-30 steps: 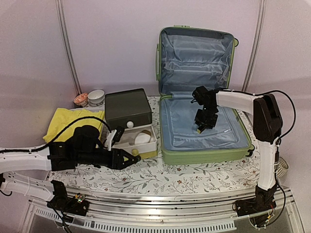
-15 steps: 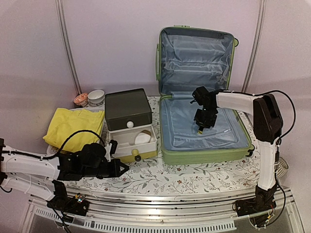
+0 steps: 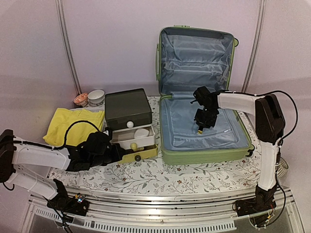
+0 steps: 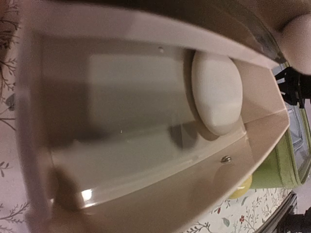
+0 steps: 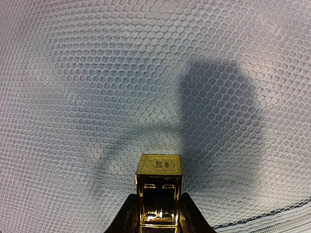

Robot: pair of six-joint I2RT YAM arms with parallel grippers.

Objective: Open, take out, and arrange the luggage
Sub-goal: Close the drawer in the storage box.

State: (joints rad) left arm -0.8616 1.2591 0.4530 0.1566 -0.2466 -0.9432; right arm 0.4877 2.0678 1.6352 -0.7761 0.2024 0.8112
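Top external: R arm [image 3: 238, 101] bent over luggage [image 3: 209, 156], R tool [image 3: 200, 127] clamps gold block [image 5: 159, 187]; L arm [image 3: 43, 158] low, L tool [image 3: 124, 151] together.

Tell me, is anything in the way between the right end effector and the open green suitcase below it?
Nothing visible. The right end effector, shut on a small gold block, hangs over the luggage's lower half, with only bare mesh lining beneath it.
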